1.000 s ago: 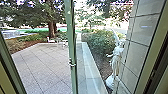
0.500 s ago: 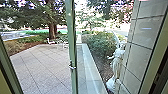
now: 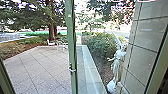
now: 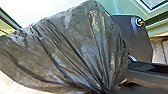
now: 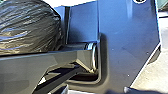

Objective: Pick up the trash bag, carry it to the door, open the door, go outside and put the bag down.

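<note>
In the left wrist view the dark trash bag [image 4: 67, 47] looms large, its folds drawn together into a bunched neck, where my left gripper [image 4: 107, 90] is shut on it. The round, crinkled bag [image 5: 27, 27] also appears in the right wrist view, beyond a dark arm part; I cannot tell how my right gripper stands. Ahead in the head view rises a green door upright [image 3: 71, 45] with a small metal fitting at mid-height, glass beside it and the paved yard behind.
Outside lie square paving slabs [image 3: 37, 67], with a pale low ledge [image 3: 91, 71] along their right side. A white statue [image 3: 117, 66] stands between bushes [image 3: 100, 45] and a tiled wall [image 3: 145, 37]. Farther off are white chairs [image 3: 62, 45] and a tree trunk [image 3: 52, 31].
The head camera's picture has shifted, with the side frames sliding outward and more paving visible at the left. The door upright stays near the middle.
</note>
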Controlling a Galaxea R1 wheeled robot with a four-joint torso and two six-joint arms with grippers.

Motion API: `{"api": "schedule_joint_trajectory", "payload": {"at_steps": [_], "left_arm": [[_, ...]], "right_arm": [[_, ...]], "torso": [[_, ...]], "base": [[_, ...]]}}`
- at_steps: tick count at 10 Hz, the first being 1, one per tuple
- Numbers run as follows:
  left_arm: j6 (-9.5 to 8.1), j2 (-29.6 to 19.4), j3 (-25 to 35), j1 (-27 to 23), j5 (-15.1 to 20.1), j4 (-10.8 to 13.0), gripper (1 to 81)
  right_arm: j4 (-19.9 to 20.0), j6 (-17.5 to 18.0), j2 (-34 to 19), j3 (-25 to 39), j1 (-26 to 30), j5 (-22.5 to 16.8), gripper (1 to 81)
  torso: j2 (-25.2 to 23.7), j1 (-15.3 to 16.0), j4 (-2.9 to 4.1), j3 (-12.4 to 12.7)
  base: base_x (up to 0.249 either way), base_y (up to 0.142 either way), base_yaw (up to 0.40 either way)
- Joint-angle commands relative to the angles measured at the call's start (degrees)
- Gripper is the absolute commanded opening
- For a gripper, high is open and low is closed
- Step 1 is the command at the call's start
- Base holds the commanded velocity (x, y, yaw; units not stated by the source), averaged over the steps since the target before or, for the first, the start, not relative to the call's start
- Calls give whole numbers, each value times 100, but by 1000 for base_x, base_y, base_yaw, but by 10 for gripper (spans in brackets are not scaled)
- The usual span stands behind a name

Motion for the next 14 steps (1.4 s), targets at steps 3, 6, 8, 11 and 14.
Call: {"api": "schedule_joint_trajectory", "payload": {"at_steps": [3,6,8,11,14], "left_arm": [[21,-4,16,-283,316,44,10],[21,-4,16,-283,316,44,10],[21,-4,16,-283,316,44,10],[21,-4,16,-283,316,44,10],[21,5,16,-283,316,44,10]], "right_arm": [[-35,-71,73,94,311,-347,811],[-35,-71,73,94,319,-347,811],[-26,-71,73,94,311,-347,811],[-26,-71,73,94,311,-347,811],[-35,-71,91,94,302,-347,811]], "torso": [[0,7,0,0],[-2,7,0,2],[2,10,0,-2],[-6,7,0,2],[2,17,0,-2]], "base": [[108,0,0],[108,0,0],[108,0,0],[108,0,0],[107,0,0]]}}
